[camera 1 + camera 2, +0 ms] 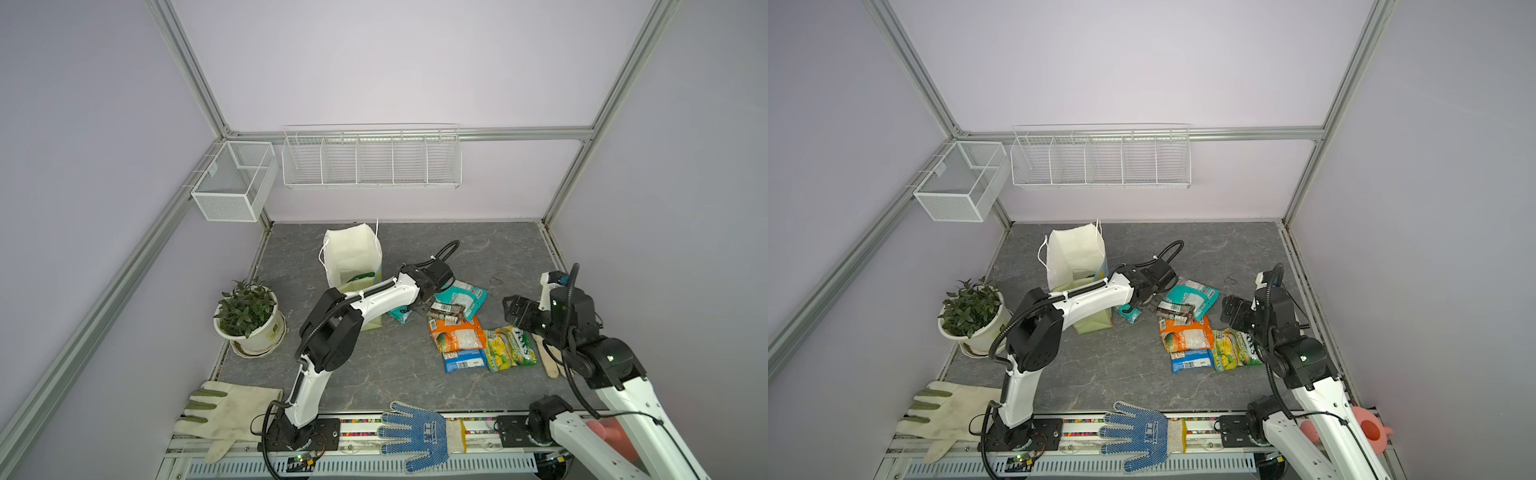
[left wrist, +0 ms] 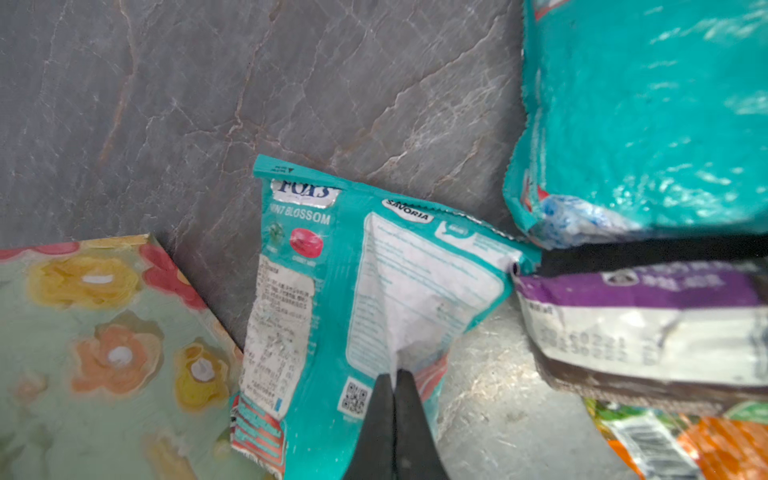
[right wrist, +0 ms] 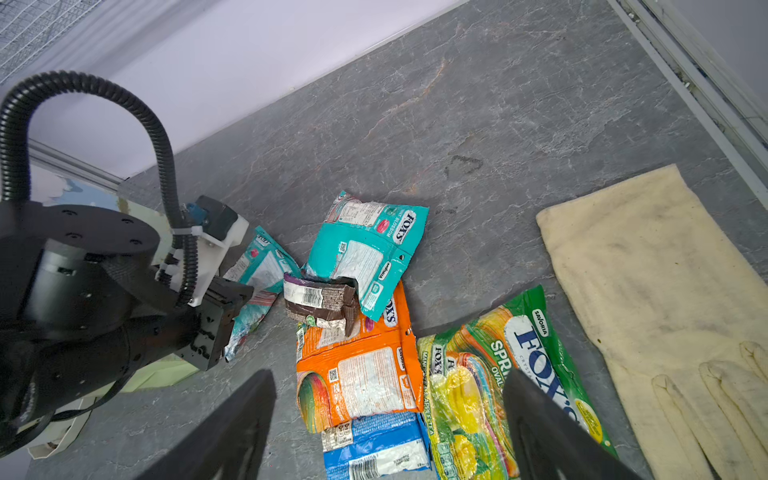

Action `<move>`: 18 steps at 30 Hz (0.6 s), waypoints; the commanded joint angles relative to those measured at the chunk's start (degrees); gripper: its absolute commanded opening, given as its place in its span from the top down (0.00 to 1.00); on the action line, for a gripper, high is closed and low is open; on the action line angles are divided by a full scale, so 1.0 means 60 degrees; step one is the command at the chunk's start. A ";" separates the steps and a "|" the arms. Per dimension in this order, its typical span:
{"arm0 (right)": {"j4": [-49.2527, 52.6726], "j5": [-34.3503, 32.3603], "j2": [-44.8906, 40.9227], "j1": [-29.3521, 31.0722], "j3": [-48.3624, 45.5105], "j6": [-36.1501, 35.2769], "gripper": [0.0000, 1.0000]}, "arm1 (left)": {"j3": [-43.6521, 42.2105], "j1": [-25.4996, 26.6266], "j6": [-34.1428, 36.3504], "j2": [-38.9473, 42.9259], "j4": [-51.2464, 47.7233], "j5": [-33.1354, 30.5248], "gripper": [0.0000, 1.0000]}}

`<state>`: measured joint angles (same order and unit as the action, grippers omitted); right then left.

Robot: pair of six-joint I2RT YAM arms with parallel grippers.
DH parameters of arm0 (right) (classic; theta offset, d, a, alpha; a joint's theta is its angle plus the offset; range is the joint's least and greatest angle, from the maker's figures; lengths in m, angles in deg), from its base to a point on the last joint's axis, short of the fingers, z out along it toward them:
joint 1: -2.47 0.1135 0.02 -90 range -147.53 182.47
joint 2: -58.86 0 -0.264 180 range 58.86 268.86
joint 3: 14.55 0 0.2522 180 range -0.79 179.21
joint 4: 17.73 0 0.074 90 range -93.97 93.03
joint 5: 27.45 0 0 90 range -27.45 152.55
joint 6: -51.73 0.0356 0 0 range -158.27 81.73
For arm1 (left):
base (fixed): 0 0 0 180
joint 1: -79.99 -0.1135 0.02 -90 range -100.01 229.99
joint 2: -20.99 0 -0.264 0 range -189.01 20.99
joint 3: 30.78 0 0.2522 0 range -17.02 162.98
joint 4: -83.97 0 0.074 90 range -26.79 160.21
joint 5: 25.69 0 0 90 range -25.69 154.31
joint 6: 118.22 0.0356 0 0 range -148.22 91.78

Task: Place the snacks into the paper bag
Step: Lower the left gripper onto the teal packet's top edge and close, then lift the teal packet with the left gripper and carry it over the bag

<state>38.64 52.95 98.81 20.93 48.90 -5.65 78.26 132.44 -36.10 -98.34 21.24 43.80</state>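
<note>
Inside upright paper bag [image 1: 349,249], a green packet [image 1: 360,276], left pincer [image 2: 394,386] pinching small teal packet [image 2: 374,270] beside it, right pincer [image 3: 388,376] spread

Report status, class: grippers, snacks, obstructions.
Left gripper shut on small teal packet. Right gripper open, empty. Paper bag upright, open. Brown bar close alongside packet.

The right gripper [image 3: 388,376] hangs over the grey table [image 3: 519,104], its two black fingers [image 3: 237,428] spread wide apart with nothing between them. Beneath it lies an orange packet [image 3: 365,374]. A blue packet [image 3: 374,451] is tucked under its end and a yellow-green packet [image 3: 494,395] lies just beside it. A dark brown bar [image 3: 320,301] rests on the orange packet's other end, touching a large teal packet [image 3: 365,245]. The left gripper [image 3: 230,328] has one end of a small teal packet [image 3: 259,262] caught in it. A cream glove [image 3: 665,299] lies flat near the yellow-green packet.
</note>
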 commanded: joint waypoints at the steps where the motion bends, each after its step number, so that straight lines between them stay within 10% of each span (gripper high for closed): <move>1: 0.0149 -0.0065 -0.0136 -0.0066 -0.0026 0.0100 0.12 | 0.0362 0.0047 -0.0033 0.0529 -0.0191 0.0028 1.00; 18: 0.0306 -0.0155 -0.0480 -0.0143 -0.0283 0.0152 0.12 | 0.0759 0.0180 -0.0170 0.1338 -0.0316 0.0001 1.00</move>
<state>39.52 52.73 96.69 20.49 48.27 -5.63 80.03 132.92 -36.32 -93.66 20.32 44.22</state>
